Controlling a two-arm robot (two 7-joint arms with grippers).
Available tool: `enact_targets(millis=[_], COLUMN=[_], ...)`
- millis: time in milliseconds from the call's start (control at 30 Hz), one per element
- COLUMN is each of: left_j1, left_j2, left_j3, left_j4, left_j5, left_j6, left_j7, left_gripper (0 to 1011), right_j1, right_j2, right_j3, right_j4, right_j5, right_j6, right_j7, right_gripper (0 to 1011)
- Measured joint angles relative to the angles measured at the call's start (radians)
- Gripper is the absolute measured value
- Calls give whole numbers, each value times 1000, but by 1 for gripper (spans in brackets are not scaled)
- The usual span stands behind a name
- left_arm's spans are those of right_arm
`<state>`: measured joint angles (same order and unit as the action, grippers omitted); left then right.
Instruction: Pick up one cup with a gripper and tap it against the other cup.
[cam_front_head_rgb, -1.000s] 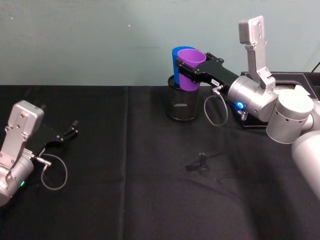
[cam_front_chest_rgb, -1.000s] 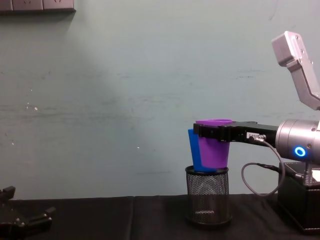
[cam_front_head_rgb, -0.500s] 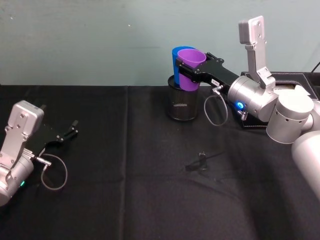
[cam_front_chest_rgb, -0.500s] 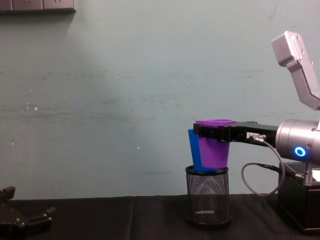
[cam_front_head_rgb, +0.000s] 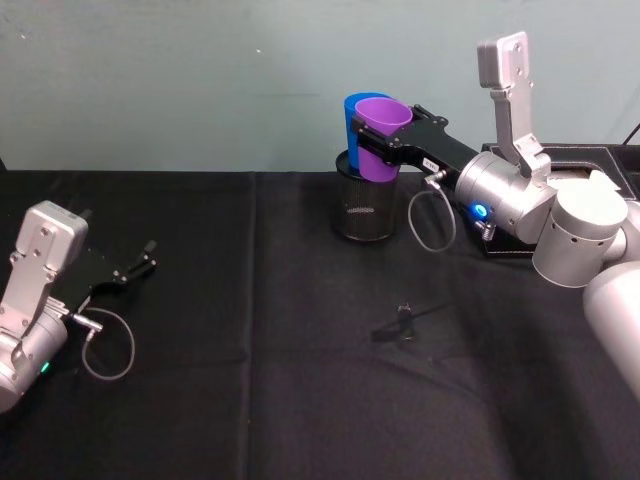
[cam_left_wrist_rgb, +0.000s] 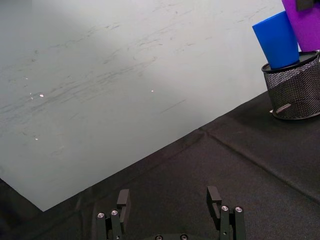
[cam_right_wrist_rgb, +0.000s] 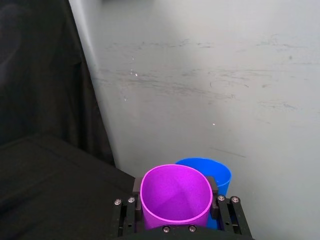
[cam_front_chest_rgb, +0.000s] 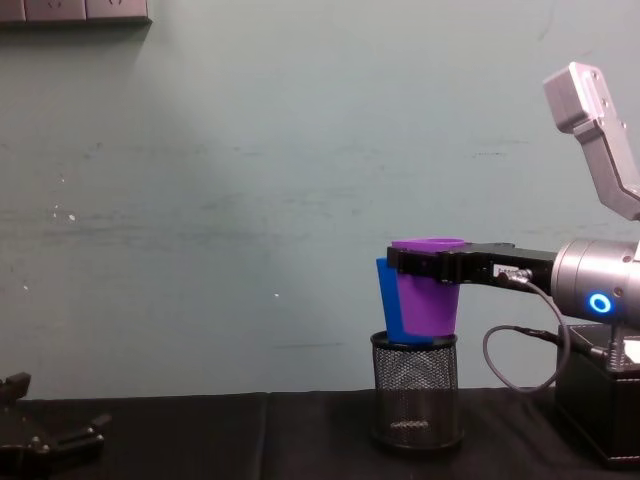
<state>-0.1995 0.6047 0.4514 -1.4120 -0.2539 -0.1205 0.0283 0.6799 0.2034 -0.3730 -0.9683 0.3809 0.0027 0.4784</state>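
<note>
My right gripper (cam_front_head_rgb: 383, 140) (cam_front_chest_rgb: 415, 264) is shut on the purple cup (cam_front_head_rgb: 380, 137) (cam_front_chest_rgb: 428, 295) (cam_right_wrist_rgb: 175, 197), holding it upright in the air just above the black mesh pen holder (cam_front_head_rgb: 364, 203) (cam_front_chest_rgb: 414, 389). The blue cup (cam_front_head_rgb: 350, 125) (cam_front_chest_rgb: 387, 310) (cam_right_wrist_rgb: 215, 172) (cam_left_wrist_rgb: 277, 40) stands on top of that holder, upright, right behind the purple one; the two cups sit side against side. My left gripper (cam_front_head_rgb: 135, 268) (cam_left_wrist_rgb: 170, 200) rests open low over the black cloth at the left, holding nothing.
A black cloth (cam_front_head_rgb: 250, 400) covers the table, with a pale green wall close behind. A black box (cam_front_head_rgb: 560, 160) (cam_front_chest_rgb: 600, 400) sits at the back right behind my right arm. A small dark clip-like object (cam_front_head_rgb: 405, 320) lies on the cloth mid-table.
</note>
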Motion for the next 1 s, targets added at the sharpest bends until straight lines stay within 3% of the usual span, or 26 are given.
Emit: enact_targets(millis=[1000], left_j1=[0], left_j2=[0], left_j3=[0], left_j4=[0], left_j5=[0], left_j6=[0], left_j7=[0], left_gripper=[1000], right_j1=[0], right_j2=[0], right_j3=[0], right_j4=[0], right_j5=[0], right_j6=[0], right_j7=[0], right_gripper=[729])
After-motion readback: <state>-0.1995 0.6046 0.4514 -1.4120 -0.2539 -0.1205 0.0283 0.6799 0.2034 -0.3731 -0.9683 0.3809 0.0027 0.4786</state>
